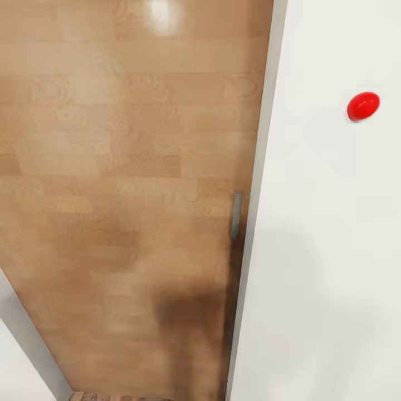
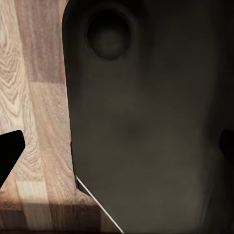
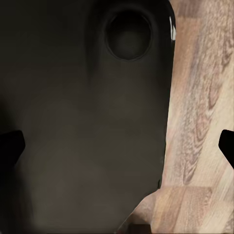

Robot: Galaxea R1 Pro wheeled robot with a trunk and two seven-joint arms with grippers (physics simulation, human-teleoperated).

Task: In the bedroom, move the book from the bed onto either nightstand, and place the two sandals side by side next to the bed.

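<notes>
2 grippers, both empty. Left gripper [image 2: 117, 148]: dark fingertips [image 2: 9, 153] sit at opposite edges of its wrist view, spread wide, nothing between them. Right gripper [image 3: 117, 146] is the same, jaws apart and holding nothing.

Just past the left fingers is a dark body panel [image 2: 146, 122] with 1 round recess [image 2: 109, 34], probably the robot's own trunk or base, so that arm looks tucked in. Wood floor [image 2: 34, 97] runs beside the panel, further out. Ahead of the right fingers there is a matching dark panel [image 3: 73, 122], also with 1 recess [image 3: 127, 35], and floor on its other side.

Further out, the head view faces a closed light brown wood door [image 1: 122, 167]. A white wall [image 1: 334, 250] stands close on the right-arm side and carries 1 red knob [image 1: 363, 106]. 1 short grey handle [image 1: 237, 214] sits at the door's edge. Another white surface [image 1: 16, 362] cuts in on the left-arm side, and the doorway is shut. A soft shadow [image 1: 189, 323] lies on the door near the wall.

Where the book, bed and sandals lie cannot be told from here; my read is the robot is in transit and no part of the task is done.

Risks, as judgement:
- The base or right arm could scrape the white wall, since it is so near that side.
- Clipping the red knob or grey handle if an arm swings out.
- Turning by the door could hit the surface on the left.
- With the head aimed down, steering is close to blind.
</notes>
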